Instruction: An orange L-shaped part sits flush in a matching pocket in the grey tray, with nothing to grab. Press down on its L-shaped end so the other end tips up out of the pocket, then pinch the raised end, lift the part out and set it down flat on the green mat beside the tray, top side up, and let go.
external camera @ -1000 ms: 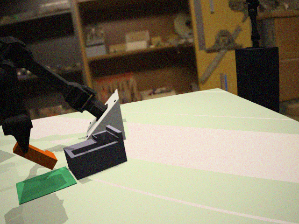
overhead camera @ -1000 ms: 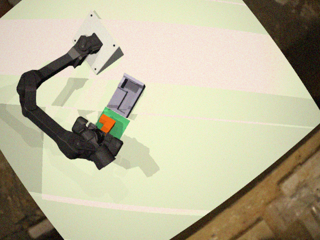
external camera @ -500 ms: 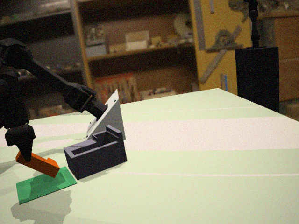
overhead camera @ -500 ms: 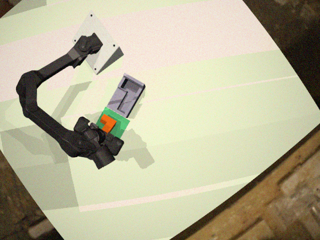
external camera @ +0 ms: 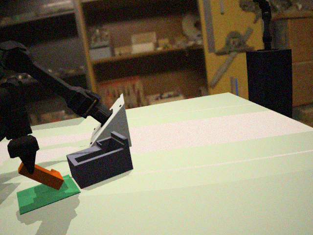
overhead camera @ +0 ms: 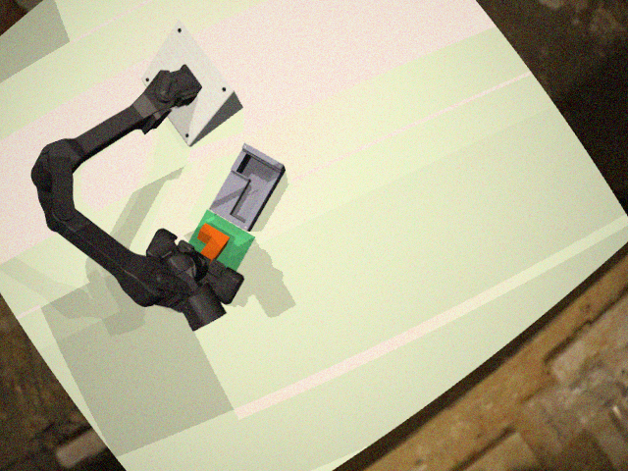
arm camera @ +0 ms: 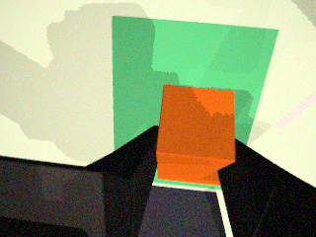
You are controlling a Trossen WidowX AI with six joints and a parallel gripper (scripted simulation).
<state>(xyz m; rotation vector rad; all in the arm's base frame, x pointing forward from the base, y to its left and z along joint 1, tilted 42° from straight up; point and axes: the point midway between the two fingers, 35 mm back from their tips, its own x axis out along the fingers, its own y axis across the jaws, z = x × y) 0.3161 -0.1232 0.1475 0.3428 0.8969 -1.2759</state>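
Note:
The orange L-shaped part is out of the tray and over the green mat. My gripper is shut on its straight end. The part is tilted: the held end is raised, and the L-shaped end points down toward the tray side, low over the mat. Whether its lowest corner touches the mat is hard to tell. The grey tray stands beside the mat with its pocket empty.
The white sloped mount carrying the arm's base stands behind the tray. The tray's raised end wall is on the side away from the mat. A dark pillar stands beyond the table in the exterior view. Shadows fall across the mat.

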